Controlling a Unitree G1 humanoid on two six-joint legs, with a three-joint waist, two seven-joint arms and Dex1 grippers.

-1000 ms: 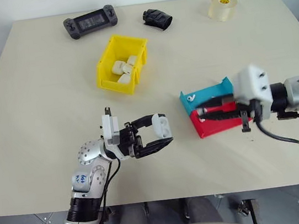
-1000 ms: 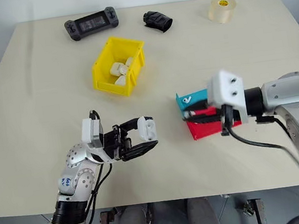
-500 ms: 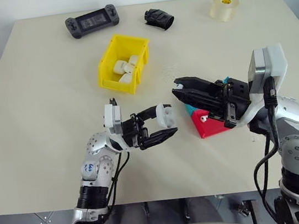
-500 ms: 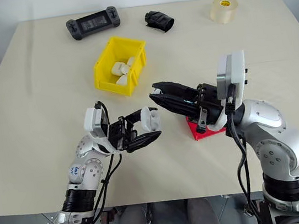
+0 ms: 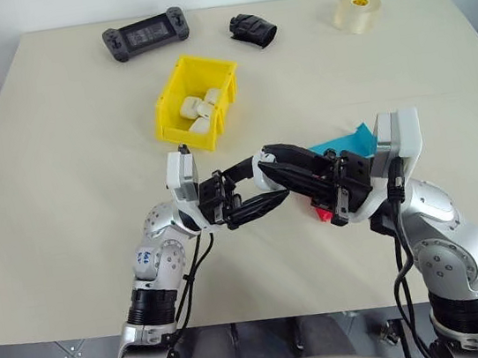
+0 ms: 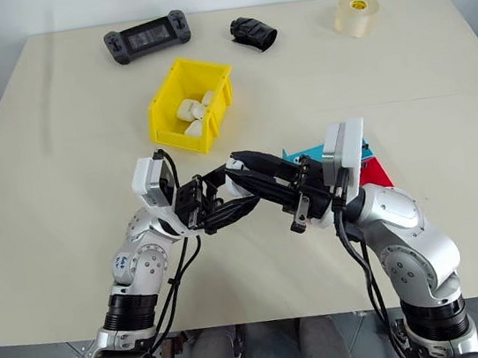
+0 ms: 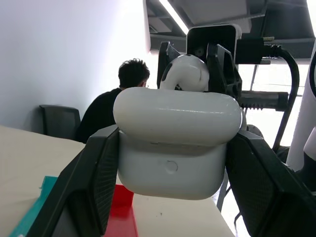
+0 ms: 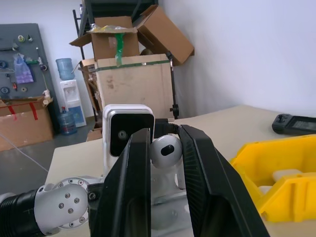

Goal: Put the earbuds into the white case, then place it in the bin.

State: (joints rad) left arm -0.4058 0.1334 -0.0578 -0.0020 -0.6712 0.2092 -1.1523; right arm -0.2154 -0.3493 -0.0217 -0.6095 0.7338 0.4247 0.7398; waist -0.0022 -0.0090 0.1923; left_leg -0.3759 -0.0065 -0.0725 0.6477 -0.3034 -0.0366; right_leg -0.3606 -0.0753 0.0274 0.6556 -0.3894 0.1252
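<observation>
In the left eye view, the white case (image 5: 265, 159) is clamped in the left gripper (image 5: 262, 182) above the table (image 5: 59, 168), near the yellow bin (image 5: 195, 102).

In the left wrist view, an earbud (image 7: 184, 72) is seen just above the case.

In the right wrist view, the earbud is pinched by the right gripper (image 8: 166, 148).

A black game controller (image 5: 145, 35) and a black bundle (image 5: 252, 30) lie at the table's (image 5: 46, 197) far edge. A tape roll (image 5: 355, 12) sits far right. Teal tray (image 5: 341, 142) and red tray (image 5: 322, 213) are near right.
</observation>
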